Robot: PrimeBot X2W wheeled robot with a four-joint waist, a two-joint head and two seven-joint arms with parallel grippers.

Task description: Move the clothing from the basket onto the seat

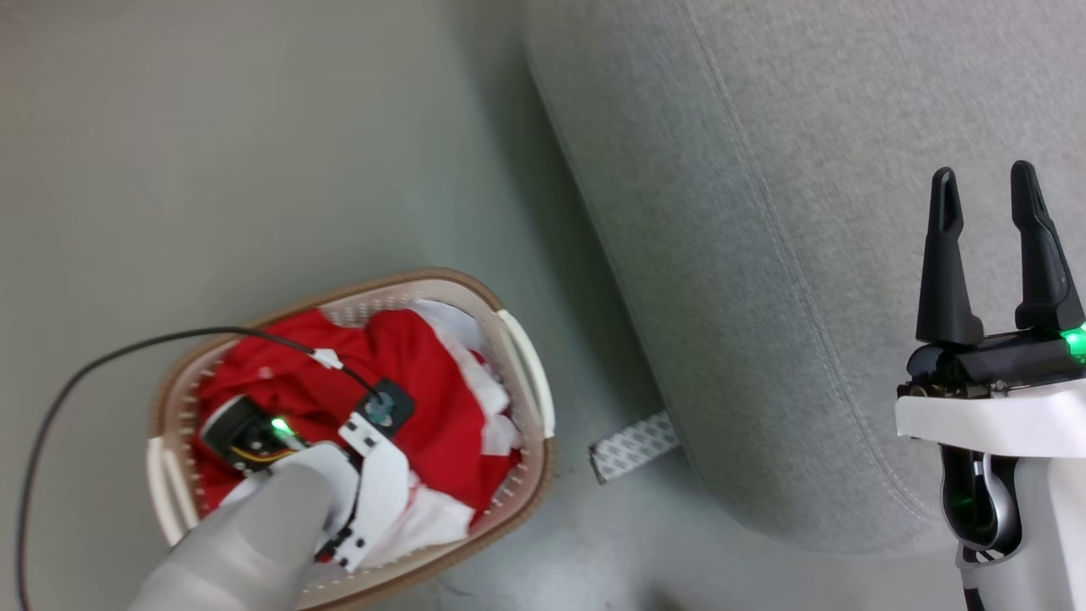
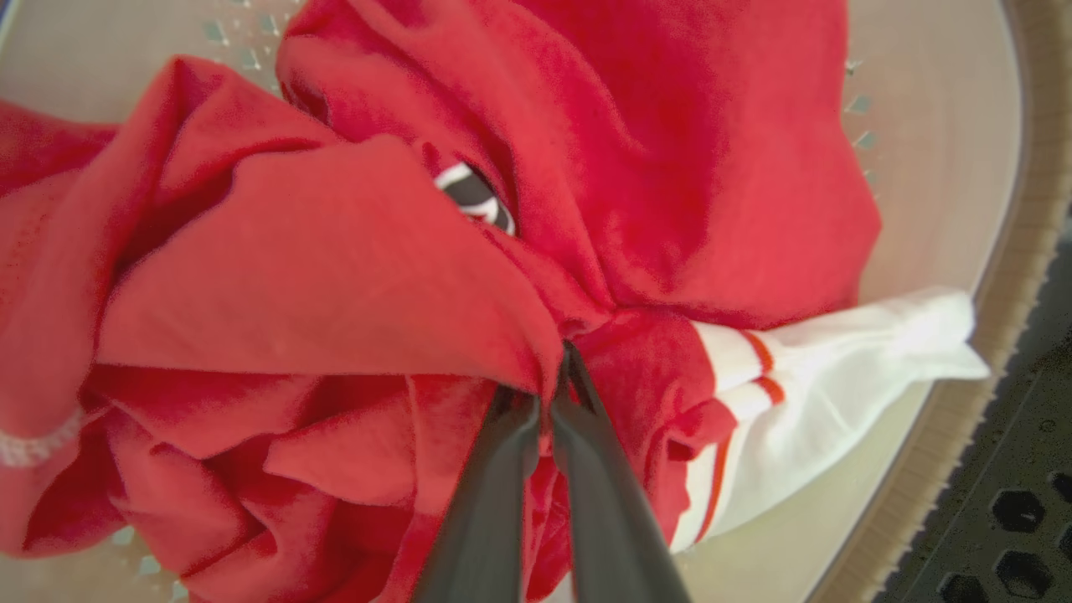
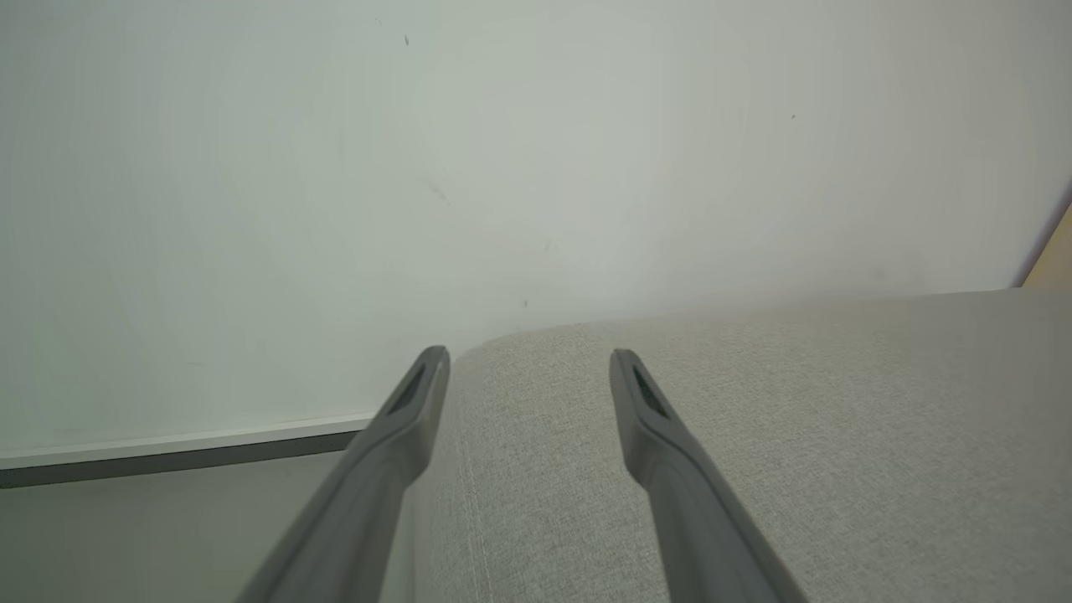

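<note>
The red clothing (image 1: 424,399) with white panels lies bunched in the cream basket (image 1: 526,365) on the floor at the lower left. My left arm reaches down into the basket. In the left wrist view my left gripper (image 2: 563,360) is shut on a fold of the clothing (image 2: 352,251), red cloth pinched between the dark fingertips, and the basket wall (image 2: 946,167) curves behind. The grey seat (image 1: 764,212) fills the right side. My right gripper (image 1: 988,204) hangs open above it, nothing between its fingers (image 3: 419,394), and the seat (image 3: 796,435) lies below them.
A black cable (image 1: 127,348) loops from my left wrist over the basket rim and the floor. A pale patterned tab (image 1: 635,445) sticks out from under the seat beside the basket. A pale wall (image 3: 502,167) with a baseboard rises behind the seat.
</note>
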